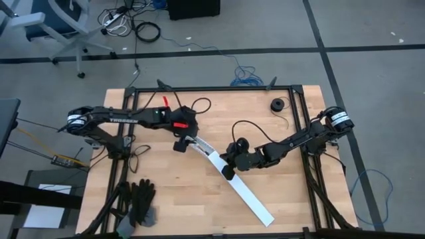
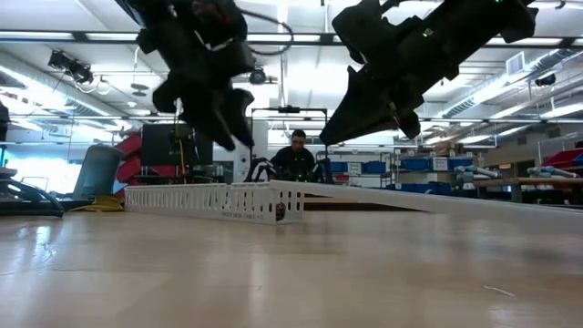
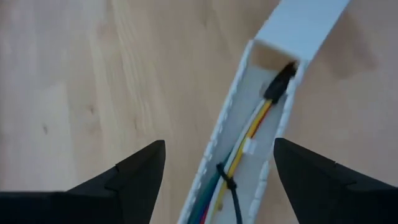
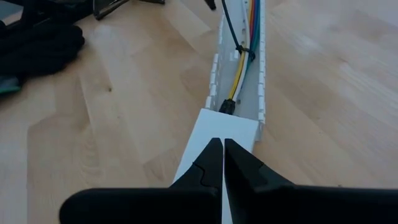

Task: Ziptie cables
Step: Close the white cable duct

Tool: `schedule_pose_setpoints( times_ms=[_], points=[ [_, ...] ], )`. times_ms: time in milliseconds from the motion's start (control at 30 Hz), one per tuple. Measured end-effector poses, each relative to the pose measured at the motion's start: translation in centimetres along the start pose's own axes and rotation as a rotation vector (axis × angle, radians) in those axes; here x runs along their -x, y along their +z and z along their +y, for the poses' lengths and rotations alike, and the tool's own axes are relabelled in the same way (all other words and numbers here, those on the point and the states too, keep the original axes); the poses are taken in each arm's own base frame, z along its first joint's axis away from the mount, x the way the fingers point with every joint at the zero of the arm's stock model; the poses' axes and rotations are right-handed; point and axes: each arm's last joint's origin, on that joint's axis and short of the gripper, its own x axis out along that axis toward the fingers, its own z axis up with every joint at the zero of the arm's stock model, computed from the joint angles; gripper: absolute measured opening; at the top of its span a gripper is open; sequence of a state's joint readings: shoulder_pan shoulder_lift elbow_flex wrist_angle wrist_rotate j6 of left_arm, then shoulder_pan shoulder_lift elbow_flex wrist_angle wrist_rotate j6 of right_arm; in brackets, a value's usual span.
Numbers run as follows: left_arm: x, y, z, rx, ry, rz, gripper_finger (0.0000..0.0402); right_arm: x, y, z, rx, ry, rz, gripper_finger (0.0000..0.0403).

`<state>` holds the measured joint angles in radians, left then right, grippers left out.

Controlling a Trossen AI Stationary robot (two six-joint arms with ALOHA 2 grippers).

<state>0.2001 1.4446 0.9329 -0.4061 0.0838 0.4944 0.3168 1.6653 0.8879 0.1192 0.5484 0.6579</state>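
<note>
Mid-frame, cables (image 3: 239, 158) lie zip-tied in the slotted channel (image 3: 273, 68); left end effector (image 3: 217, 168) open above, right end effector (image 4: 222, 163) closed; trimming seems next

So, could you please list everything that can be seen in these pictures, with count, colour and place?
cables: several, yellow, red, green, blue, white; lying inside the channel, bound by a black tie, one with a dark plug end
channel: one, white, long; diagonal on the table middle, partly covered by a lid
table: one, light wood
gloves: black, near table edge, left side
roll: one, black, far right corner of table
person: one, seated beyond the table
left tool: one, dark, open, above the channel's open end
right tool: one, dark, shut, over the lid
</note>
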Motion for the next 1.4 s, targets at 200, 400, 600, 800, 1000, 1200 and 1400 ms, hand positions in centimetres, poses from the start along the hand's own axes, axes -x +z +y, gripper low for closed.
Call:
schedule_pose_setpoints(
  times_ms=[200, 400, 600, 800, 1000, 1200, 1400],
  points=[
    [-3.6, -1.6, -0.9, -0.08, -0.076, 0.187, 0.0278, -0.4, 0.4, -0.5, 0.006, 0.026, 0.026, 0.0],
    [-3.9, -0.7, -0.9, -0.123, -0.081, 0.224, 0.0278, -1.0, 0.9, -1.3, 0.0, 0.035, 0.043, 0.0],
    [-3.3, 0.4, -0.5, -0.18, -0.094, 0.195, 0.0275, -1.1, 1.1, -1.5, 0.016, 0.031, 0.04, 0.0],
    [-3.5, 0.6, -0.8, -0.194, -0.158, 0.149, 0.0264, -1.1, 1.2, -1.4, 0.014, 0.037, 0.036, 0.0],
    [-3.8, 1.2, -1.0, -0.211, -0.155, 0.099, 0.0249, -1.4, 1.5, -1.6, -0.004, 0.088, 0.054, 0.0],
    [-4.6, 1.7, -1.2, -0.252, -0.145, 0.06, 0.0247, -1.5, 1.8, -1.7, -0.002, 0.101, 0.04, 0.0],
    [-5.6, 2.0, -1.3, -0.252, -0.18, 0.104, 0.0247, -1.5, 1.9, -1.6, 0.003, 0.113, 0.038, 0.0]
  ],
)
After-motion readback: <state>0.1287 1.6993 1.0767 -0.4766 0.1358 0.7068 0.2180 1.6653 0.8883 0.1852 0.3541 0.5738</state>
